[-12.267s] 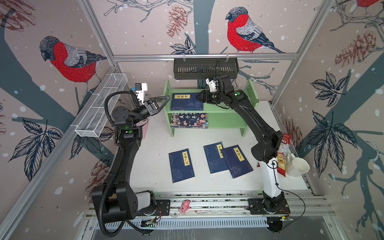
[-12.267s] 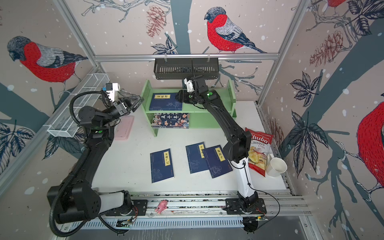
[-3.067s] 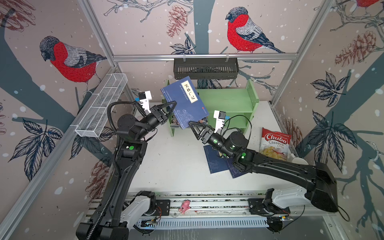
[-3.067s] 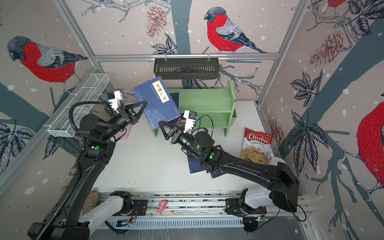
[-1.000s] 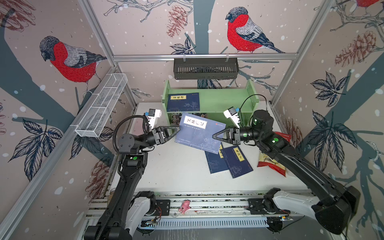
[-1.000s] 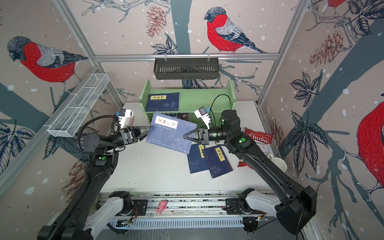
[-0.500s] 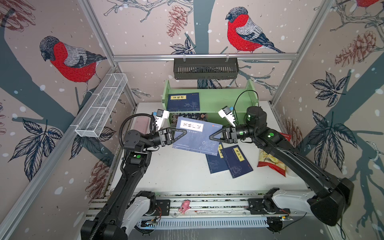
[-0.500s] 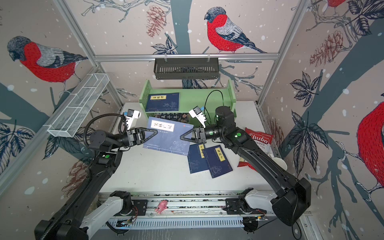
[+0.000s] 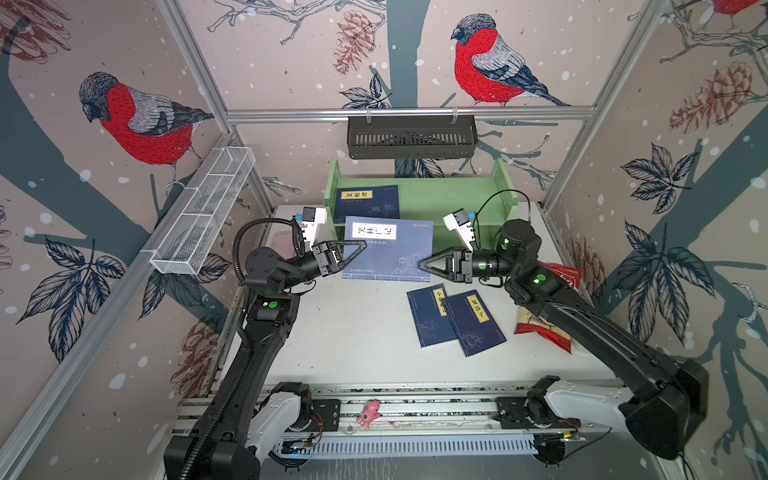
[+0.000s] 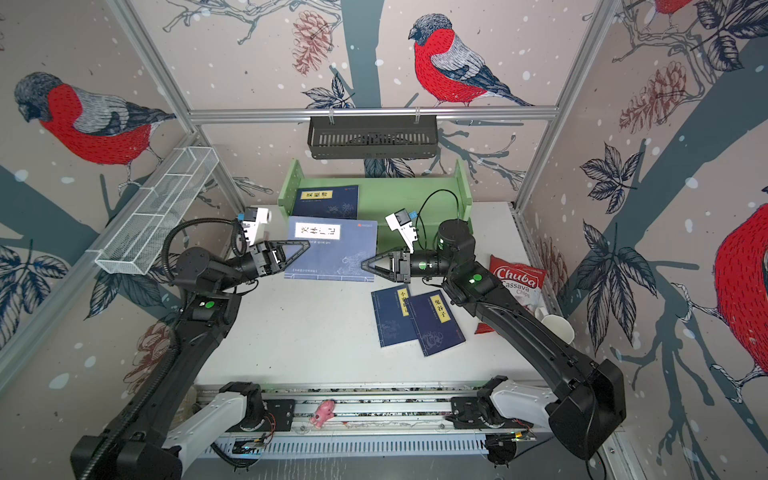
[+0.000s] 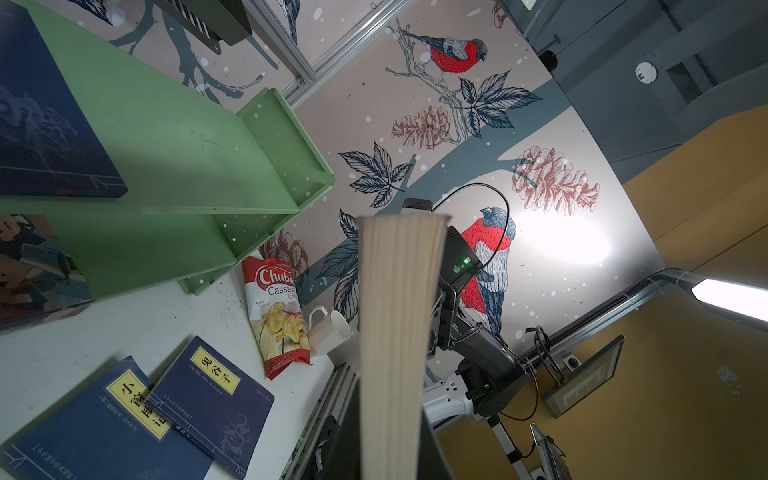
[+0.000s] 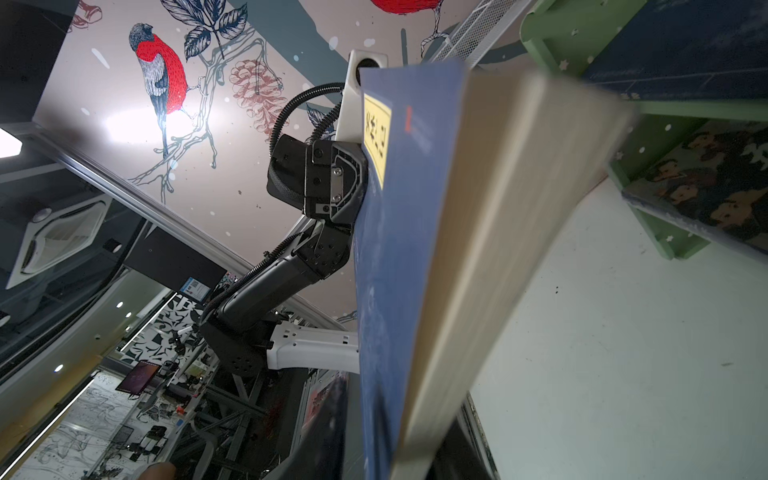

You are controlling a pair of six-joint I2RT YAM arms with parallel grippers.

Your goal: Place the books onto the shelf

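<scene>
A blue book (image 9: 390, 249) with a cream title label hangs level in front of the green shelf (image 9: 449, 195). My left gripper (image 9: 361, 246) is shut on its left edge; the page edge (image 11: 395, 332) runs out from between the jaws. My right gripper (image 9: 419, 264) stands open around the right edge, with a gap beside the cover (image 12: 415, 249). One navy book (image 9: 368, 201) lies on the top tier. A colourful book (image 11: 33, 266) lies on the lower tier. Two navy books (image 9: 428, 316) (image 9: 476, 324) overlap on the table.
A chips bag (image 9: 563, 276) and a white cup (image 10: 557, 328) lie at the right, under my right arm. A pink case (image 9: 282, 243) lies left of the shelf. A black basket (image 9: 411, 137) hangs above the shelf and a white mesh tray (image 9: 203, 212) lines the left wall.
My left gripper has closed on the book's left edge. My right gripper has narrowed around the right edge. The book has been lifted off the table toward the shelf.
</scene>
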